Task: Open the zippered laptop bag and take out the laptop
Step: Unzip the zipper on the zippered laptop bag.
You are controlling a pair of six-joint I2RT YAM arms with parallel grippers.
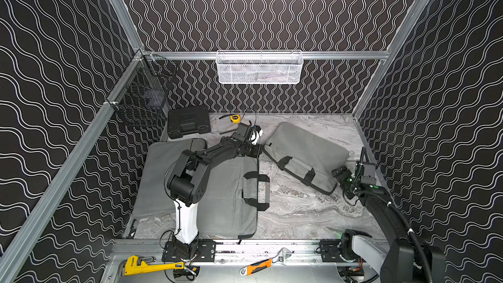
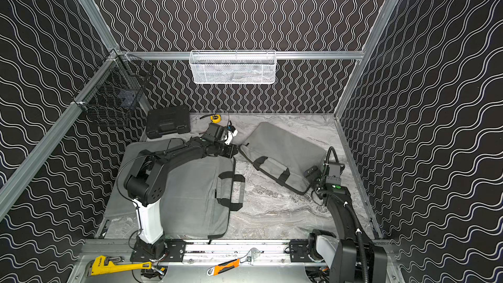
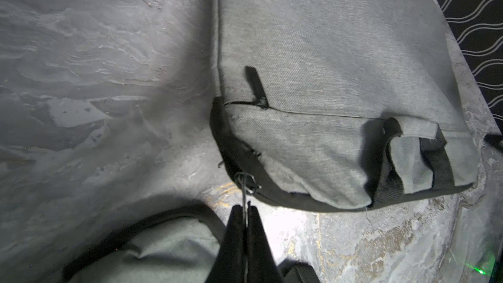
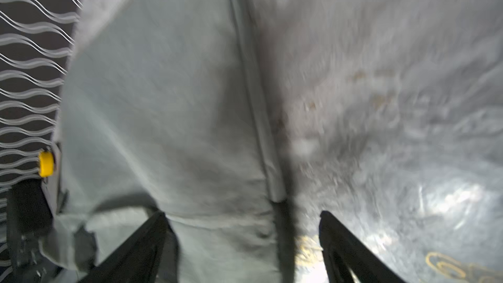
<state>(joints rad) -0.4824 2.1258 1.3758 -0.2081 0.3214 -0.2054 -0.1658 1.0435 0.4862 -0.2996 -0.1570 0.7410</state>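
step: unzipping | left gripper [image 3: 246,208] pinched shut on zipper pull [image 3: 246,183] at laptop bag [image 1: 304,148] corner | right gripper [image 4: 242,213] spread wide, holding nothing | next, likely: brace bag, draw pull along seam

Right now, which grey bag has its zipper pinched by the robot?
The slanted grey fabric bag: the left fingers pinch its metal zipper pull. The near grey bag beneath that arm isn't gripped.
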